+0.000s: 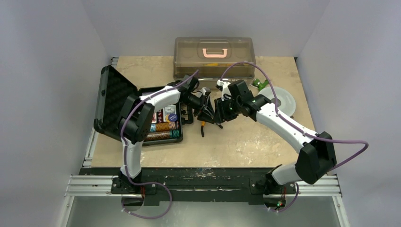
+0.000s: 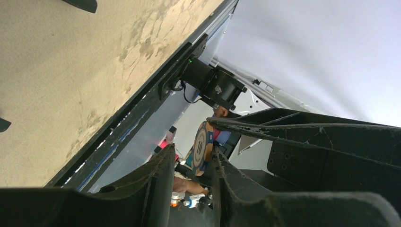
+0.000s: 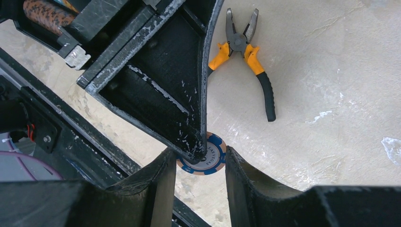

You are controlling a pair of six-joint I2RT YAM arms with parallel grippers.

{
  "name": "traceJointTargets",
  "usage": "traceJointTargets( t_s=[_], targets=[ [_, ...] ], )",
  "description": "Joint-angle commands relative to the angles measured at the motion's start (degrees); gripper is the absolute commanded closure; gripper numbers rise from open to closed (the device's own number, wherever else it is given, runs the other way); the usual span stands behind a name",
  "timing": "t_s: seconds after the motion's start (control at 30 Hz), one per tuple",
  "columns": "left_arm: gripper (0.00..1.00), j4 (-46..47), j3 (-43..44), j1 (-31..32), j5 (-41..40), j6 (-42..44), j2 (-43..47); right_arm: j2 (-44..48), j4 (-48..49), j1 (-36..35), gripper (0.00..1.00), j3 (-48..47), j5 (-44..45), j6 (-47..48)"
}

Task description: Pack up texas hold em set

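Note:
The black briefcase (image 1: 142,113) lies open at the left, lid up, with rows of chips (image 1: 163,126) inside. My two grippers meet just right of it, above the table. My right gripper (image 3: 201,157) is shut on a blue-and-tan poker chip (image 3: 211,160), gripping it by its edges. My left gripper (image 2: 191,152) is open around the same chip (image 2: 202,147). The chip rests against one of its fingers (image 2: 222,165), with a gap to the other. In the top view, the left gripper (image 1: 204,101) and the right gripper (image 1: 213,113) hide the chip.
Orange-handled pliers (image 3: 246,52) lie on the table under the grippers and also show in the top view (image 1: 203,127). A translucent brown box (image 1: 213,56) with a pink handle stands at the back. A white plate (image 1: 283,100) and a green object (image 1: 259,84) are at the right.

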State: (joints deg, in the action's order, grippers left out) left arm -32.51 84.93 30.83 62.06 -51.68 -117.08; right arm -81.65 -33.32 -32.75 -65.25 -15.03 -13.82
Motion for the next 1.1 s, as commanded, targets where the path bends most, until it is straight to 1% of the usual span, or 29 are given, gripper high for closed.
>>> traceJointTargets(
  t_s=[0.0,0.1,0.2,0.27,0.33,0.4,0.47,0.53,0.57,0.6,0.63,0.7,0.73,0.83,0.97,1.07],
  targets=[
    [0.70,2.4,2.1,1.1,3.1,-0.6,0.0,1.7,1.5,-0.4,0.68,-2.9,-0.8,0.7],
    [0.77,2.6,2.0,1.3,3.3,-0.6,0.2,1.6,1.5,-0.5,0.68,-2.9,-0.8,0.7],
    [0.89,3.0,1.7,1.5,3.1,-0.8,0.8,1.5,1.6,-0.6,0.68,-2.8,-0.7,0.7],
    [1.00,2.8,1.6,1.4,2.0,-0.5,1.6,1.5,1.5,-0.7,0.68,-2.8,-0.6,0.8],
    [1.00,1.1,1.8,1.3,-0.2,0.6,2.7,1.6,1.0,-0.7,0.65,-2.9,0.1,0.9],
    [1.00,-3.8,2.4,0.7,-4.8,3.4,4.4,1.8,0.0,-0.7,0.54,-2.9,2.0,0.9],
    [1.00,-10.7,2.9,-0.2,-12.9,7.2,6.8,2.7,-0.7,-0.7,0.42,-2.2,4.6,0.7],
    [1.00,-17.1,3.0,-1.3,-22.5,11.0,9.9,4.2,-1.0,-0.7,0.33,-0.8,8.0,0.2],
    [1.00,-20.1,3.2,-1.8,-27.9,12.8,11.2,5.0,-1.2,-0.7,0.31,-0.1,9.8,-0.2],
    [1.00,-22.9,3.2,-2.4,-35.0,14.3,12.7,5.7,-1.4,-0.7,0.30,0.8,11.4,-0.5],
    [1.00,-25.9,3.1,-3.0,-40.5,15.7,14.2,6.4,-1.6,-0.7,0.29,1.7,12.3,-0.7],
    [1.00,-28.1,1.9,-3.9,-49.4,17.1,17.0,7.4,-1.8,-0.7,0.29,3.7,12.6,-1.4],
    [1.00,-28.5,1.0,-4.5,-52.5,17.7,18.2,7.8,-2.1,-0.7,0.29,4.4,12.9,-1.7],
    [1.00,-28.7,-1.3,-6.5,-56.9,19.3,20.4,8.8,-2.9,-0.7,0.29,6.5,13.9,-2.7],
    [1.00,-29.0,-1.3,-8.3,-56.3,20.8,18.6,9.8,-3.1,-0.7,0.29,8.0,13.6,-4.8],
    [1.00,-28.9,0.5,-8.5,-55.8,20.8,16.1,10.1,-2.8,-0.7,0.28,8.4,13.3,-5.9]
  ],
)
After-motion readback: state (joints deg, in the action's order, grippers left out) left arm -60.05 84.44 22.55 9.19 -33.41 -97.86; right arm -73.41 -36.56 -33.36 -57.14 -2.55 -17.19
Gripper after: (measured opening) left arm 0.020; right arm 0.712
